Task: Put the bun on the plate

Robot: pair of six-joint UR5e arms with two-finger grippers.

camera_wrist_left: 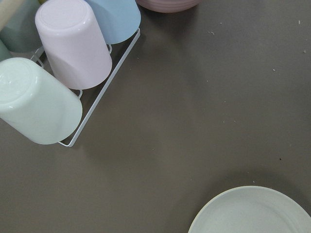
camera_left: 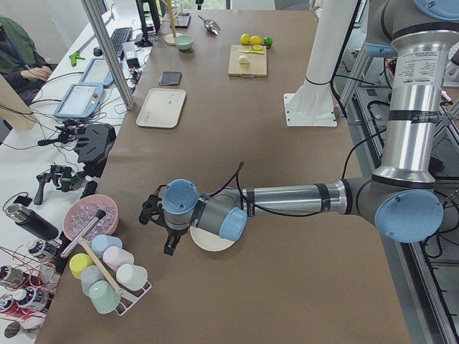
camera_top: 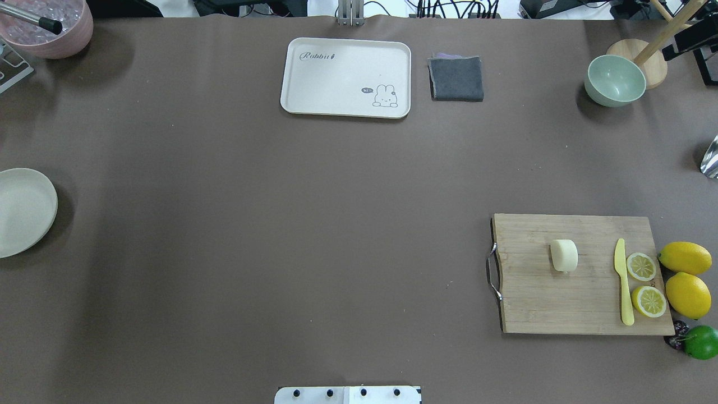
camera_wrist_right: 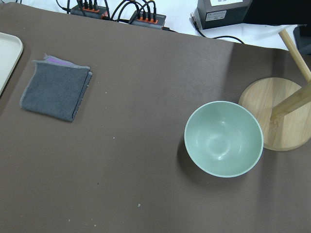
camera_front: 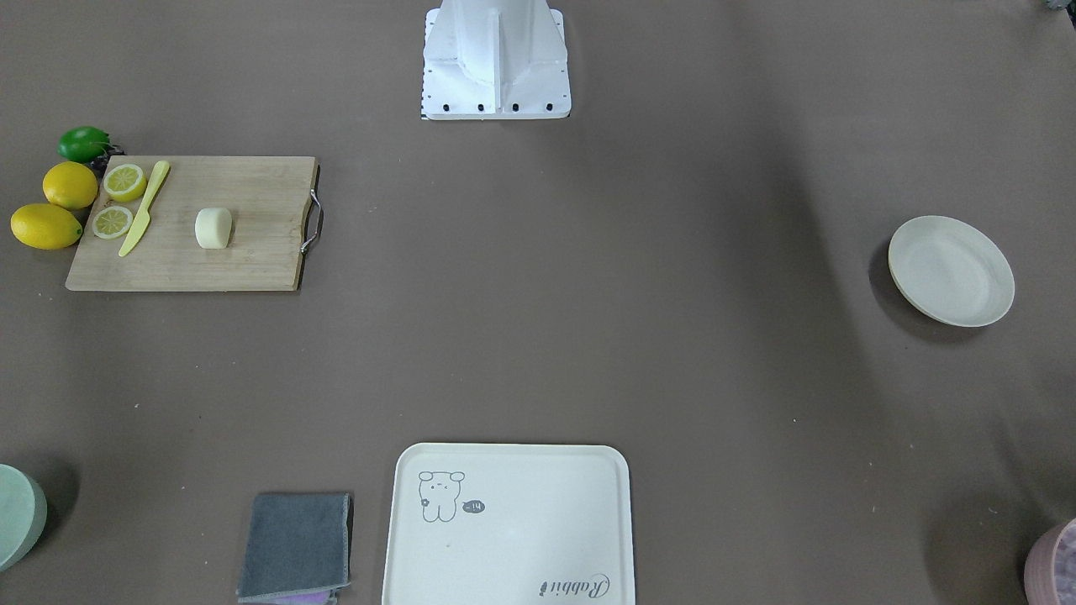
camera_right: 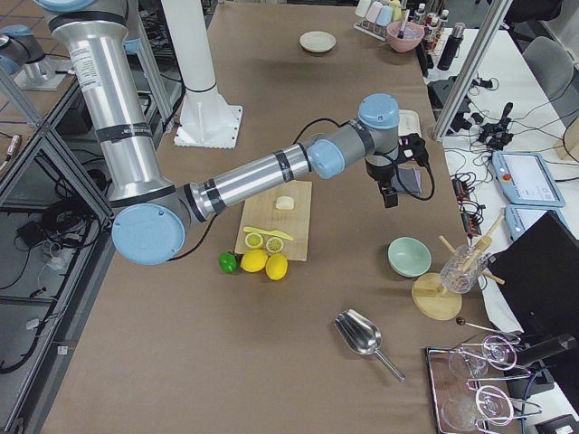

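Observation:
The pale bun lies on a wooden cutting board on the right side of the table, but on the left in the front view. The round off-white plate sits at the left edge; its rim shows at the bottom of the left wrist view. My left gripper hangs just beside the plate, over the table. My right gripper hovers past the far end of the board, near the green bowl, away from the bun. Only the side views show either gripper, and both are open.
On the board lie a yellow knife and two lemon halves; whole lemons and a lime sit beside it. A rabbit tray, grey cloth, green bowl, pink bowl and cup rack line the far edge.

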